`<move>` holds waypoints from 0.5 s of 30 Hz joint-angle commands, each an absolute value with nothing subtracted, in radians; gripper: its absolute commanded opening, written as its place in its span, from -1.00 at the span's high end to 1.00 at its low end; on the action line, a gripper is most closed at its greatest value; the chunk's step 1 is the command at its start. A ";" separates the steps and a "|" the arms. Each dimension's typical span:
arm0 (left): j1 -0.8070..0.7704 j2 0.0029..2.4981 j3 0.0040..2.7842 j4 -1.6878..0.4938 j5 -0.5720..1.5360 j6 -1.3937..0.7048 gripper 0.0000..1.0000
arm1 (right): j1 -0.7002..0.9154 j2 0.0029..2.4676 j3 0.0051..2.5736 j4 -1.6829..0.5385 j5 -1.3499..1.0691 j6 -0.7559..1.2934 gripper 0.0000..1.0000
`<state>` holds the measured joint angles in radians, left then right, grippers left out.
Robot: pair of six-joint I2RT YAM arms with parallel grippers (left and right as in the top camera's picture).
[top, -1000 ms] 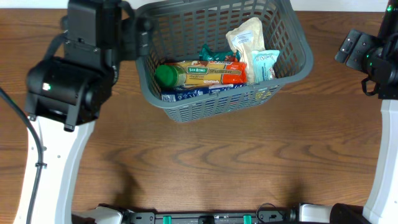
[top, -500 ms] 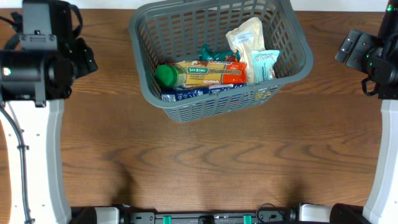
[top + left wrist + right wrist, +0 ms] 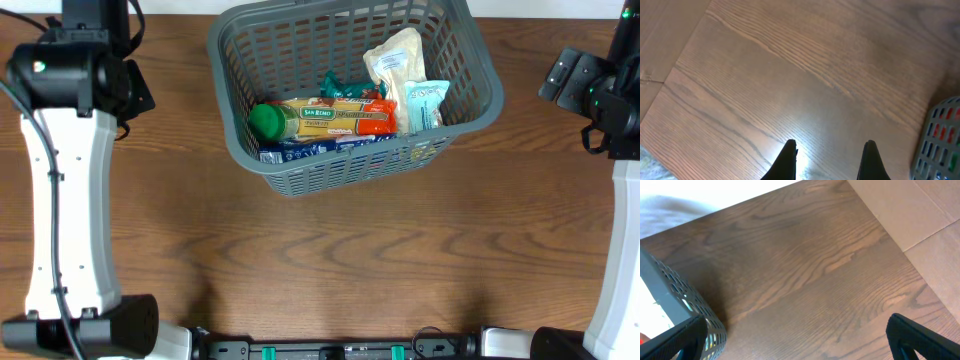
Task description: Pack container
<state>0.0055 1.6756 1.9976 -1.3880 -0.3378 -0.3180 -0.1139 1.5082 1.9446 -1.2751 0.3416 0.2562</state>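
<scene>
Overhead, the wooden table (image 3: 320,260) shows no loose groceries on the part in view, so packing looks close to done. The step in hand is probably to settle both arms clear of the load.

The container (image 3: 330,172) sits at the far middle of the table, turned a little askew, with its front wall facing the camera. The left arm (image 3: 70,200) stands well to its left and the right arm (image 3: 620,230) well to its right. Neither touches it.

Inside, a long yellow and red pasta packet (image 3: 335,117) lies across the middle. A green-capped item (image 3: 266,122) sits at its left end. A pale pouch (image 3: 398,60) leans up near the right side wall, and a light blue packet (image 3: 425,103) stands just in front of it.

In its wrist view the left pincer (image 3: 830,155) hovers over bare wood, its fingers all but shut with nothing between them. A corner of the container (image 3: 940,135) shows at the right edge. The right pincer (image 3: 797,337) stands wide and empty, with the container (image 3: 675,300) low on the left.

To finish well, either arm should move outward and up, away from the thick rim, since a brush there could swing the already skewed basket. The leaning pouch is the likeliest thing to tip, so it deserves a check. If it needs a nudge, the right pincer is the nearer one, and it should come straight down inside the wall.
</scene>
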 commanded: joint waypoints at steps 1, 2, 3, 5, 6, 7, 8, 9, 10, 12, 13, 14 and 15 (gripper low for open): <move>0.010 1.711 1.998 -1.394 -0.329 -0.327 0.87 | -0.118 1.507 1.950 -1.276 0.358 0.269 -0.99; 0.010 1.719 1.998 -1.393 -0.329 -0.327 0.26 | -0.118 1.507 1.950 -1.276 0.358 0.269 -0.98; 0.010 1.728 1.998 -1.393 -0.329 -0.327 -0.47 | -0.118 1.507 1.950 -1.276 0.358 0.269 -0.98; 0.010 1.740 1.998 -1.390 -0.329 -0.327 -0.89 | -0.118 1.507 1.950 -1.276 0.358 0.269 -0.98; 0.010 1.746 1.998 -1.388 -0.330 -0.327 -0.98 | -0.118 1.507 1.950 -1.276 0.358 0.269 -0.99; 0.011 1.752 1.998 -1.383 -0.330 -0.327 -0.97 | -0.118 1.507 1.950 -1.276 0.358 0.269 -0.98; 0.011 1.753 1.998 -1.379 -0.330 -0.327 -0.97 | -0.118 1.507 1.950 -1.276 0.358 0.269 -0.99; 0.014 1.757 1.998 -1.374 -0.330 -0.327 -0.97 | -0.118 1.507 1.950 -1.276 0.358 0.269 -0.98; 0.018 1.759 1.998 -1.367 -0.330 -0.327 -0.97 | -0.118 1.507 1.950 -1.276 0.358 0.269 -0.98; 0.030 1.761 1.998 -1.357 -0.330 -0.327 -0.97 | -0.118 1.507 1.950 -1.276 0.358 0.269 -0.98; 0.038 1.762 1.998 -1.352 -0.329 -0.327 -0.97 | -0.118 1.507 1.950 -1.276 0.358 0.269 -0.99; 0.048 1.762 1.998 -1.346 -0.330 -0.327 -0.97 | -0.118 1.507 1.950 -1.276 0.358 0.269 -0.99; 0.059 1.762 1.998 -1.344 -0.330 -0.327 -0.97 | -0.118 1.507 1.950 -1.276 0.358 0.269 -0.99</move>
